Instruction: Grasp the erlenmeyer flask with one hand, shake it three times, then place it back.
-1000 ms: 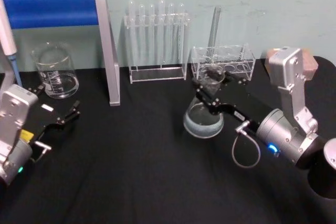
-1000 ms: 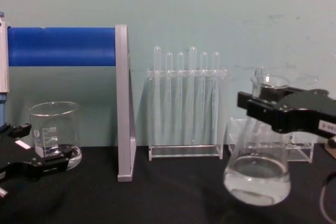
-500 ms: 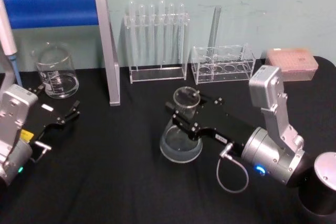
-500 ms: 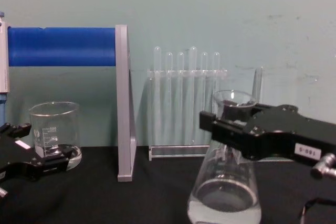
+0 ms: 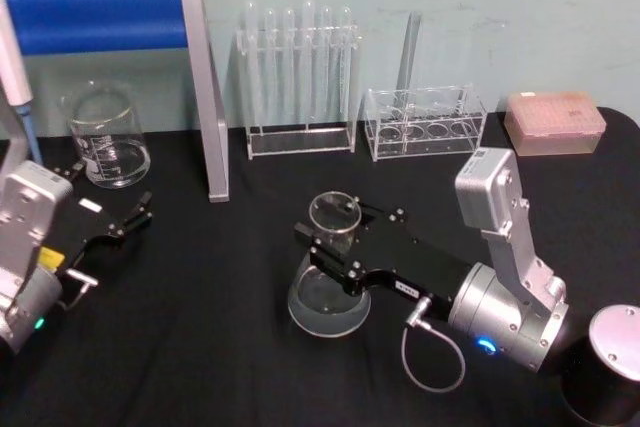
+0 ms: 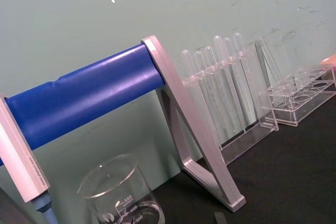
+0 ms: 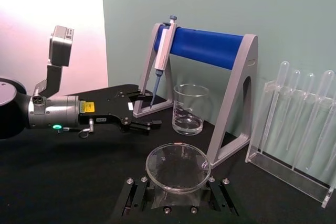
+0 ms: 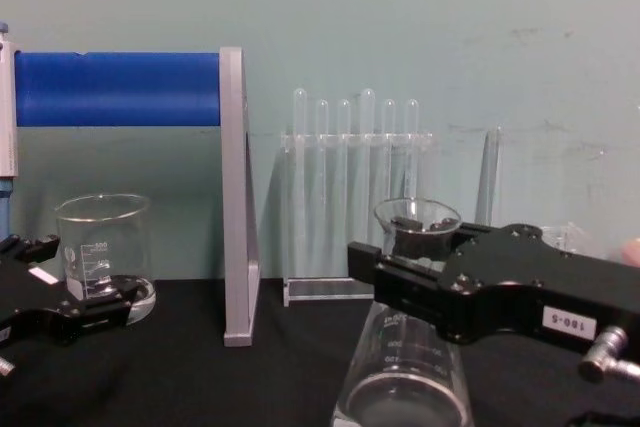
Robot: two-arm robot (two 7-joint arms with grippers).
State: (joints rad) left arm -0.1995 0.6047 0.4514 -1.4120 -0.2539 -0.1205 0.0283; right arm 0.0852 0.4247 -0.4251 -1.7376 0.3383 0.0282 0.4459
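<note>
Far L: left tool point(image 5: 128, 219), low over table point(image 5: 220, 347), just in front of beaker point(image 5: 105, 137). Sits idle w/ fingers spread wide, nothing btwn them. Mid-table, fwd of blue stand point(image 5: 100, 17) & tube rack point(image 5: 298, 77): flask point(image 5: 325, 299), upright, well apart from both. Can't tell whether base touches table. To R: right tool point(image 5: 333, 250), reaching in from lower R, clamped tight on flask neck just below rim.

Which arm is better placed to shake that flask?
Right. The right gripper is shut round the neck of the flask; the left gripper sits open, far off beside the beaker.
</note>
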